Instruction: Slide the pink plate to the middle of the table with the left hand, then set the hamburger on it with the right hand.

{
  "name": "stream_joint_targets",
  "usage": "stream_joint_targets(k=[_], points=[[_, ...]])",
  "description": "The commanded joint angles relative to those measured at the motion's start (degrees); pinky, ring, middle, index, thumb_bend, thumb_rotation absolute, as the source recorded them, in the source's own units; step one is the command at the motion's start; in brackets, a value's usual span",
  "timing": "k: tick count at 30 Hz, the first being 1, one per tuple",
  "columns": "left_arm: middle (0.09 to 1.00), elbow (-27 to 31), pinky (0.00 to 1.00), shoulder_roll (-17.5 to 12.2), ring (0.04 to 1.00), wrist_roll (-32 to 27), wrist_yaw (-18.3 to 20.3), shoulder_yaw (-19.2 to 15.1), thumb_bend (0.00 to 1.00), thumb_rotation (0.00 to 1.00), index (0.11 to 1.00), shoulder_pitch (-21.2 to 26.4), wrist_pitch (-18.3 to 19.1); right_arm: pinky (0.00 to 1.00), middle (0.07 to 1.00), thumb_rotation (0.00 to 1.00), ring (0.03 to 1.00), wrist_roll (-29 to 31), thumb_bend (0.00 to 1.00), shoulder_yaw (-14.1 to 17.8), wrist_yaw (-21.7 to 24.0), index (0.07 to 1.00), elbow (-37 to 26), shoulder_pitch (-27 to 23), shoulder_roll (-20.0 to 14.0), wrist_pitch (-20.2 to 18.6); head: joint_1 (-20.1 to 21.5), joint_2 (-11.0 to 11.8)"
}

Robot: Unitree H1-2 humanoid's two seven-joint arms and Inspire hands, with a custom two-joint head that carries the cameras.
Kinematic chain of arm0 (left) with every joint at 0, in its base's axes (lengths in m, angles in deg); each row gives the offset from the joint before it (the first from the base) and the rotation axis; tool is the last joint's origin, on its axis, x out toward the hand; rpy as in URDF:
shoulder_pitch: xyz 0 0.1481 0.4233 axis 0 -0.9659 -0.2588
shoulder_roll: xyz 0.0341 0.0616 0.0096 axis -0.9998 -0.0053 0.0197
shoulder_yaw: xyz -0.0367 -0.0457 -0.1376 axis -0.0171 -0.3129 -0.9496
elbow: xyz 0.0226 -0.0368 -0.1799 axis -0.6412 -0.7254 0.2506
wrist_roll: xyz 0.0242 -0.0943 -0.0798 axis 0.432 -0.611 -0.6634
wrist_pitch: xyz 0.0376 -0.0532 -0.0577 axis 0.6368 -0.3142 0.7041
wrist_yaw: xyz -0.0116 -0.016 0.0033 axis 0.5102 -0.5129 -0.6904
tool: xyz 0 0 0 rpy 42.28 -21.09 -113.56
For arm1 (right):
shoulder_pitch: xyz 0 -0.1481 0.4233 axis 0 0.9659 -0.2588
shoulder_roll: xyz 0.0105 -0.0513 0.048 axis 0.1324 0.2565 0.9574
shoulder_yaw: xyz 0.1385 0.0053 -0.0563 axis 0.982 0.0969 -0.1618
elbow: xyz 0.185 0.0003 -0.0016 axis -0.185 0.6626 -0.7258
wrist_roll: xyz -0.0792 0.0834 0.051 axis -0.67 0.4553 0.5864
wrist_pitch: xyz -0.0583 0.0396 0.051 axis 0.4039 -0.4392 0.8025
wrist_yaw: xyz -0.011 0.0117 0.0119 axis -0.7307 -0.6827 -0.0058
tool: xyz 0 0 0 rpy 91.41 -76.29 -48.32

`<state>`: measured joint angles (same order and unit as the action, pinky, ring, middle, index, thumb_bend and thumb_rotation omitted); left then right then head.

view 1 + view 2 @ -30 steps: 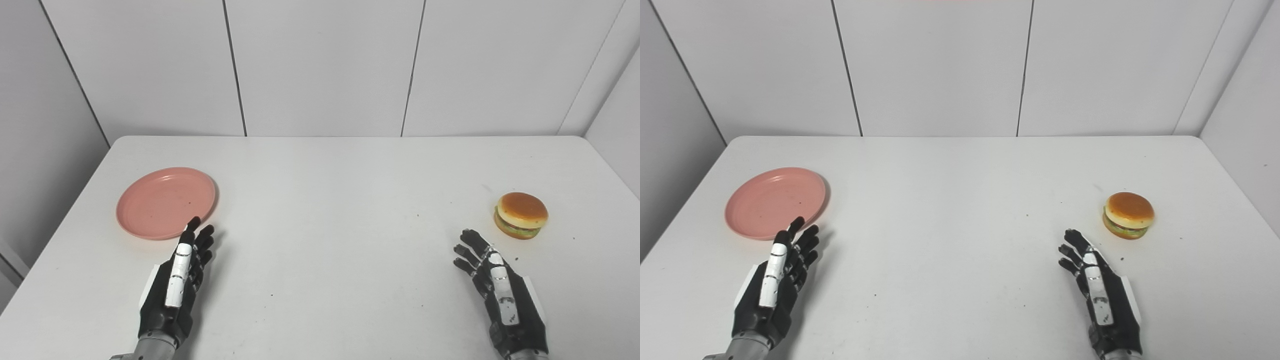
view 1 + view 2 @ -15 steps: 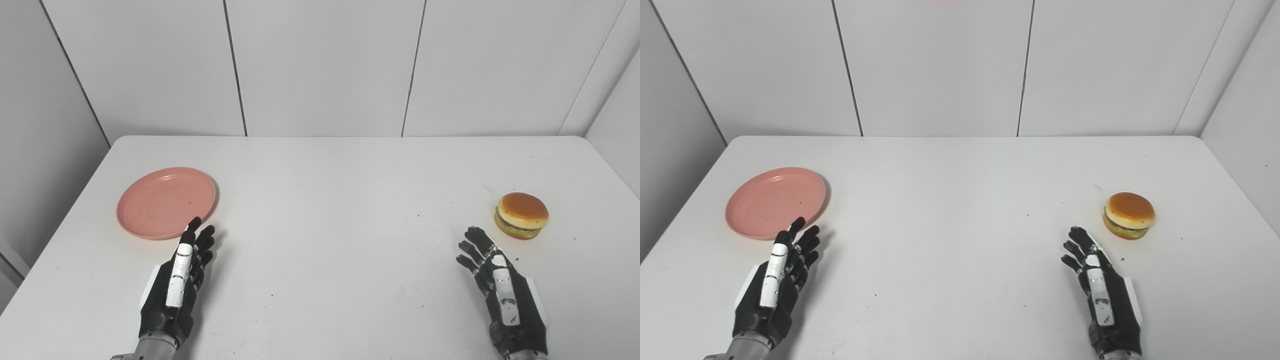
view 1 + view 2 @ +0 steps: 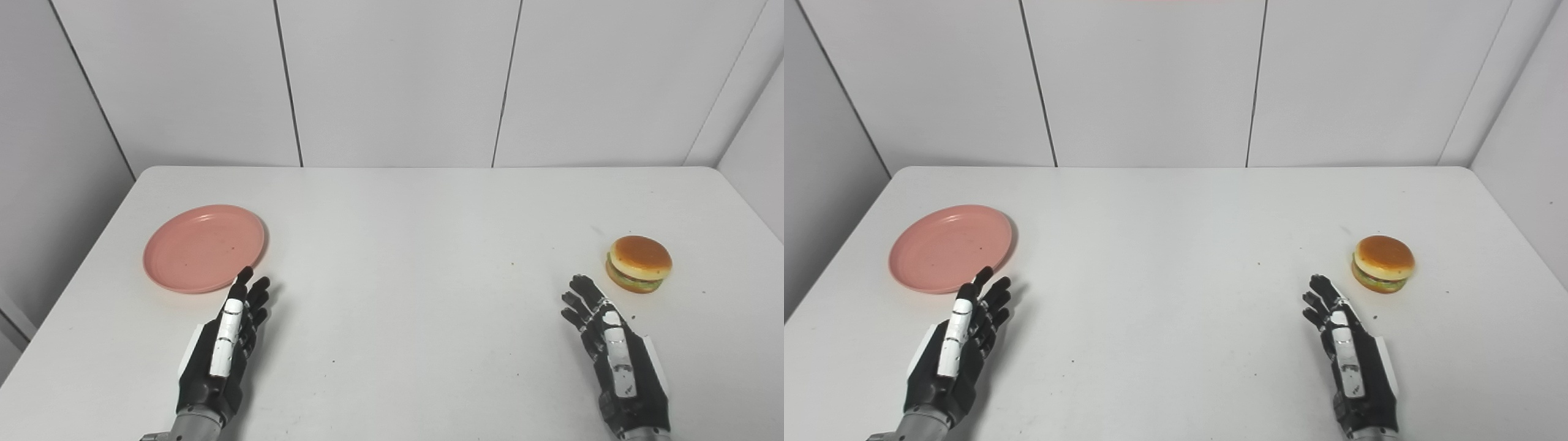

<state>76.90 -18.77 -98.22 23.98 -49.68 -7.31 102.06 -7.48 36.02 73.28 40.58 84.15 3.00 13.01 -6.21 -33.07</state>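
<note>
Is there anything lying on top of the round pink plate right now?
Nothing lies on the round pink plate; only tiny dark specks show on it. The hamburger with the brown bun sits far away on the white table. What is under the plate is hidden.

No text, label, brand, number or sign can be read anywhere in either view. The pink plate (image 3: 204, 248), the hamburger (image 3: 638, 264) and the table (image 3: 416, 245) under them all show unmarked surfaces.

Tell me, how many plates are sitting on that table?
1. The pink plate lies on the left side of the white table, just beyond the left hand. It is empty; the hamburger sits far right. Nothing could hide another.
</note>
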Motion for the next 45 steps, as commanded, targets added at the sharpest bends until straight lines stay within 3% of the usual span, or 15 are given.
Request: stream_joint_targets(k=[1, 5, 6, 11, 30, 33, 37, 45], points=[[0.941, -0.44, 1.00, -1.04, 0.974, 1.68, -0.22, 1.52, 0.68, 0.92, 0.962, -5.00, -2.67, 0.91, 0.911, 0.92, 0.896, 1.24, 0.84, 1.10, 1.22, 0.858, 3.33, -0.47, -1.39, 1.50, -1.02, 0.69], [0.933, -2.09, 1.00, -0.29, 0.963, 3.25, -0.84, 2.97, 0.69, 0.90, 0.947, -4.98, -4.31, 0.92, 0.923, 0.93, 0.903, 2.24, 0.82, 1.72, 2.44, 0.866, 5.19, -0.75, -2.36, 2.20, -2.22, 1.63], [0.933, -2.92, 1.00, 0.24, 0.963, 3.85, -1.17, 3.58, 0.69, 0.90, 0.947, -4.90, -5.07, 0.92, 0.923, 0.94, 0.903, 2.54, 0.82, 1.94, 3.02, 0.866, 6.40, -1.01, -2.96, 2.82, -5.25, 3.85], [0.922, -6.24, 0.99, 1.34, 0.958, 5.13, -2.19, 5.55, 0.72, 0.89, 0.962, -4.69, -8.41, 0.93, 0.930, 0.97, 0.913, 3.68, 0.81, 2.75, 4.99, 0.876, 10.70, -1.99, -4.52, 5.10, -7.62, 6.03], [0.943, -10.03, 0.98, 1.02, 0.974, 5.08, -2.98, 6.99, 0.65, 0.91, 0.989, -4.43, -12.25, 0.93, 0.938, 0.99, 0.919, 4.12, 0.81, 2.70, 5.94, 0.878, 14.89, -3.04, -4.65, 7.50, -8.52, 9.40], [0.943, -10.81, 0.99, 0.96, 0.976, 5.21, -3.10, 7.26, 0.65, 0.91, 0.987, -4.42, -13.07, 0.93, 0.938, 1.00, 0.919, 3.80, 0.80, 2.58, 5.89, 0.876, 15.57, -3.12, -4.69, 7.97, -8.82, 11.36], [0.942, -11.23, 0.99, 0.84, 0.976, 5.15, -3.25, 7.56, 0.64, 0.90, 0.984, -4.49, -13.77, 0.93, 0.940, 1.00, 0.920, 3.80, 0.80, 2.42, 6.19, 0.875, 16.44, -3.27, -4.82, 8.85, -8.75, 12.16], [0.943, -11.98, 1.00, 0.50, 0.982, 4.42, -2.88, 7.45, 0.63, 0.90, 0.980, -4.58, -14.65, 0.92, 0.927, 0.98, 0.909, 4.06, 0.84, 2.40, 6.57, 0.864, 17.19, -3.44, -4.50, 9.45, -8.26, 12.30]])
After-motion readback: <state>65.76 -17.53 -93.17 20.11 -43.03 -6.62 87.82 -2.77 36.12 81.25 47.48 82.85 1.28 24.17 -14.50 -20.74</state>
